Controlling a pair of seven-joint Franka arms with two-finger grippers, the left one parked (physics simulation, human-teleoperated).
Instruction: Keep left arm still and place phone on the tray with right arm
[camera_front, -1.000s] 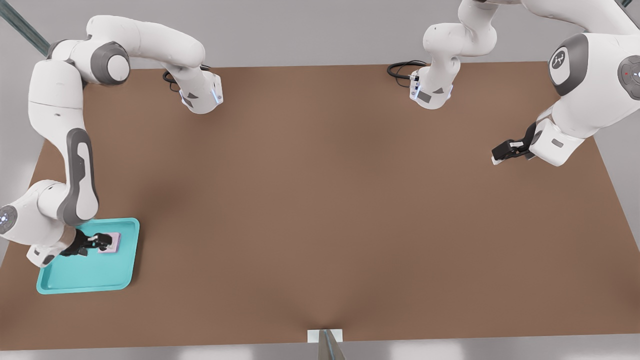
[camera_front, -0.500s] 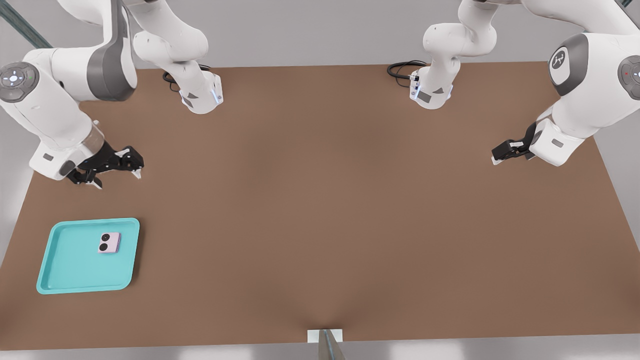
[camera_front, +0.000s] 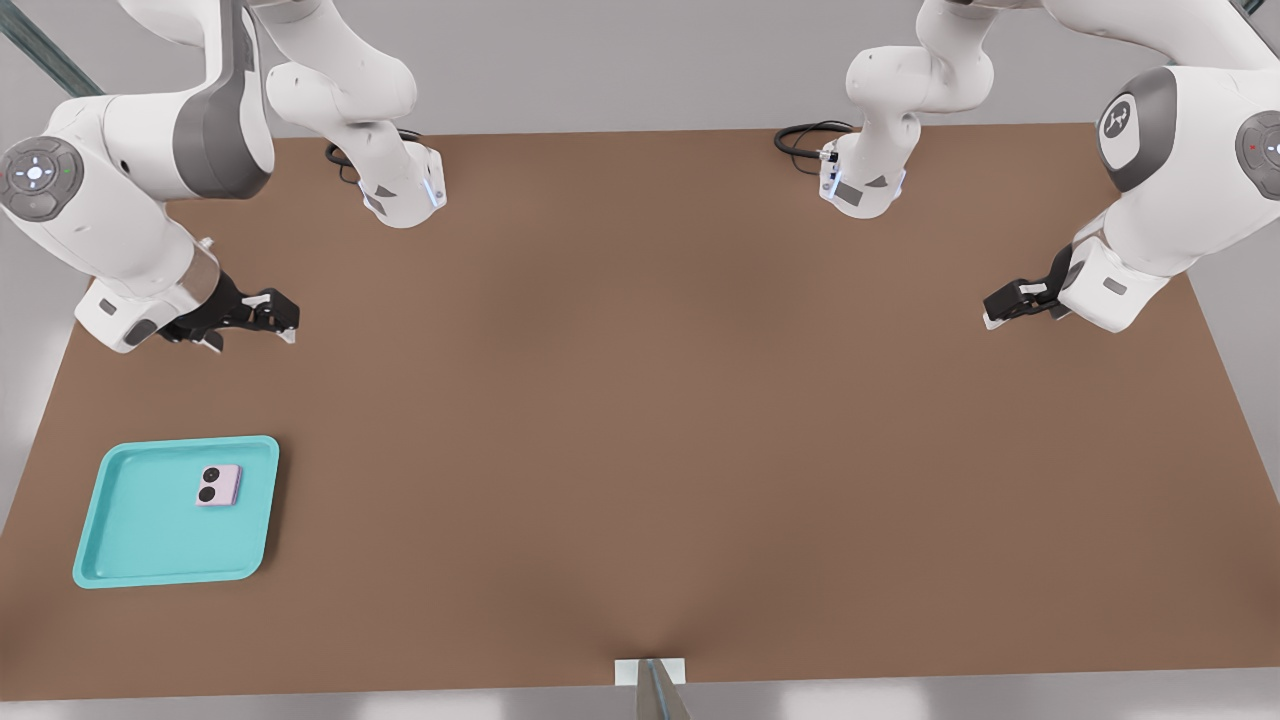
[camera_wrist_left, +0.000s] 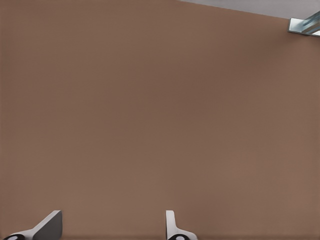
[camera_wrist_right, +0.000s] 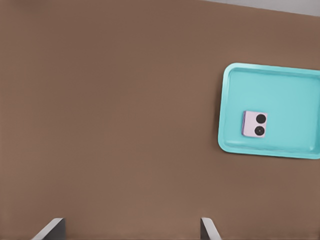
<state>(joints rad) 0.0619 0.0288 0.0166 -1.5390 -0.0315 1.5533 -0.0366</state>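
Now our hand (camera_front: 255, 318) hangs above the bare brown bench (camera_front: 640, 420), well apart from the tray (camera_front: 140, 540) and off toward the far side from it in the front view; it carries nothing, and the right wrist view shows the two fingertips (camera_wrist_right: 50, 230) spread wide with only bench between them. From the hand we trace back along the right arm (camera_front: 120, 190), folded up at the front view's left. Outward from there, the turquoise tray lies flat near the bench's near left corner in the front view, and the phone (camera_front: 219, 485) lies flat inside it, lenses up, toward the rim farthest from the camera and clear of the raised edge (camera_wrist_right: 222, 107). We judge the placing done, with nothing left but to keep the arm away. Should we need to lift the phone again, we would treat it as a light, rigid slab with smooth faces that may slip under a weak pinch; we would close across its two opposite narrow edges, near the middle so it does not pivot, and keep the pads off the lens half. Its thinness leaves little edge to catch, so we would come straight down over it.
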